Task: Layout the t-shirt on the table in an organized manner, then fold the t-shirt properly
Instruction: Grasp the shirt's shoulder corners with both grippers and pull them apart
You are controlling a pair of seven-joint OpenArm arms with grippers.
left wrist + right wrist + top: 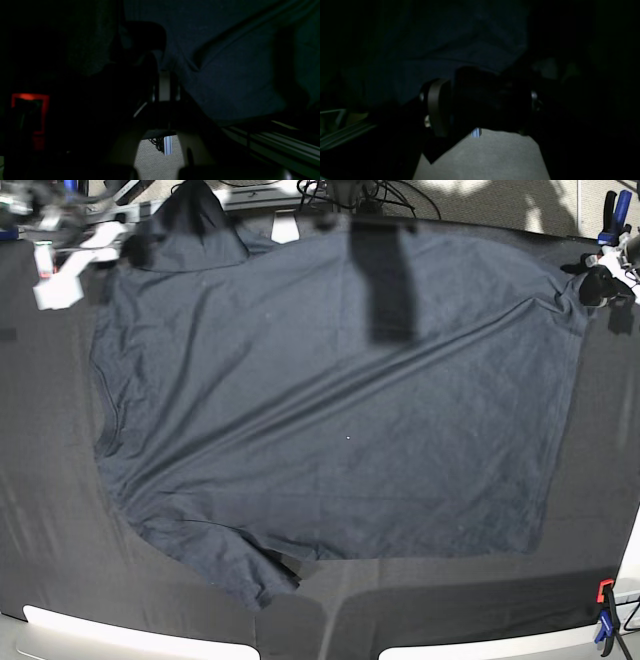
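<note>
Lying flat, t-shirt (330,410) runs left-right.

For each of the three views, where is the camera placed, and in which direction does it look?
Base: above, looking down on the t-shirt spread over the table; left gripper at its right edge.
Left wrist: on the left arm, low and dark, facing shirt fabric.
Right wrist: on the right arm, dark; both fingers show.
Shared: all three show the t-shirt.
</note>
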